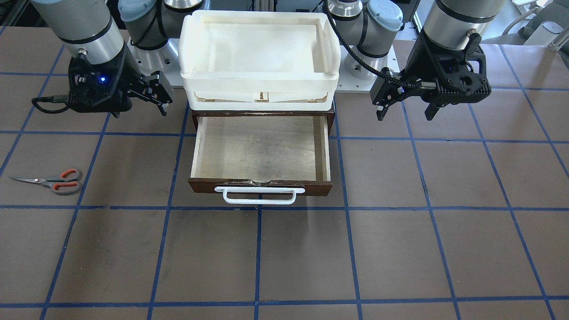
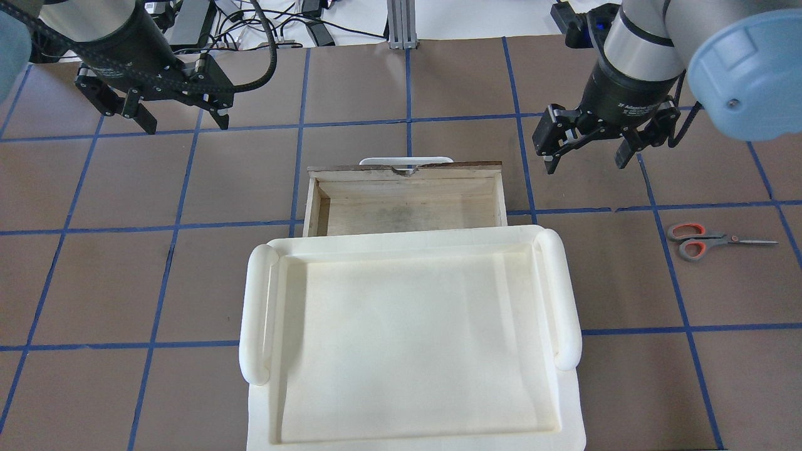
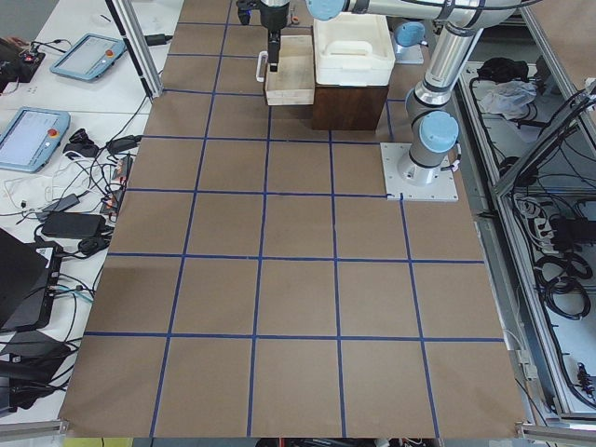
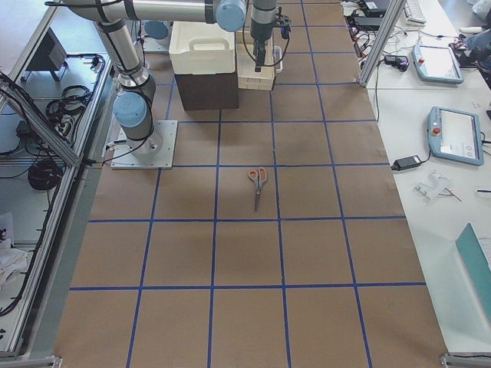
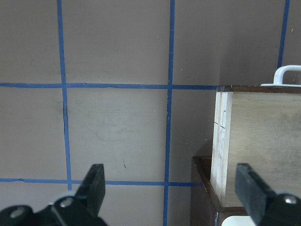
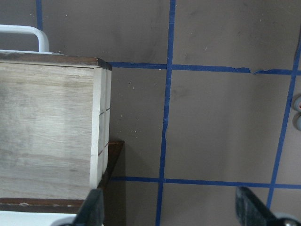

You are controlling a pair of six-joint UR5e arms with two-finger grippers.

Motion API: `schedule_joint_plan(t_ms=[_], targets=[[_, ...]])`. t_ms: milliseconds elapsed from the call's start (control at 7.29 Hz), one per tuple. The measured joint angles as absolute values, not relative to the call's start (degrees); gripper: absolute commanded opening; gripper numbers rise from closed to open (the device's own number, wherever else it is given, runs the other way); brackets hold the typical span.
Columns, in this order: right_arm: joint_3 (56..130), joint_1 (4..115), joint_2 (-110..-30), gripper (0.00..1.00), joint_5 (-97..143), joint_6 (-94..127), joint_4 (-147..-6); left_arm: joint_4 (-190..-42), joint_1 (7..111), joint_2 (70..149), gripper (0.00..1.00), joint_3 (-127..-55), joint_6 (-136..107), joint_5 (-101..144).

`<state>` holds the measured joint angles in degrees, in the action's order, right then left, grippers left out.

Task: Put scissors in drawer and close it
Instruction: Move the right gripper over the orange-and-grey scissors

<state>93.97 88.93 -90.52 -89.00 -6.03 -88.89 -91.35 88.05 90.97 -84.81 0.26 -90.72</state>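
Scissors (image 2: 708, 240) lie flat, so a pinch could easily skid off. Left end effector (image 2: 186, 125) and right end effector (image 2: 586, 163) both gape empty.

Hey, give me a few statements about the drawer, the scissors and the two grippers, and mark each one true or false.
1. The drawer stands open and empty. True.
2. The scissors lie in the drawer. False: they lie on the table, at the robot's right, apart from the drawer.
3. The right gripper holds the scissors. False: it is open and holds nothing.
4. The left gripper is open. True.
5. White trays sit stacked above the drawer. True.
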Motion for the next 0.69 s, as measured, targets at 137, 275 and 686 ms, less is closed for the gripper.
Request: schedule_joint_plan(t_ms=[137,275,686], targets=[[95.62,86.44,-90.52,1.00,-89.02,-11.74,-88.90,-91.33,88.06,90.97,1.00,-84.81,0.27,-90.76],[97.56,83.29,-90.52,0.99,-88.96,-18.88,-89.05,-91.32,88.06,90.97,1.00,-84.81,0.26,-90.78],[102.90,74.62,-90.37,0.95,-89.96,-43.48,-91.89,-91.32,88.06,91.00,1.00,-84.81,0.19,-90.79]])
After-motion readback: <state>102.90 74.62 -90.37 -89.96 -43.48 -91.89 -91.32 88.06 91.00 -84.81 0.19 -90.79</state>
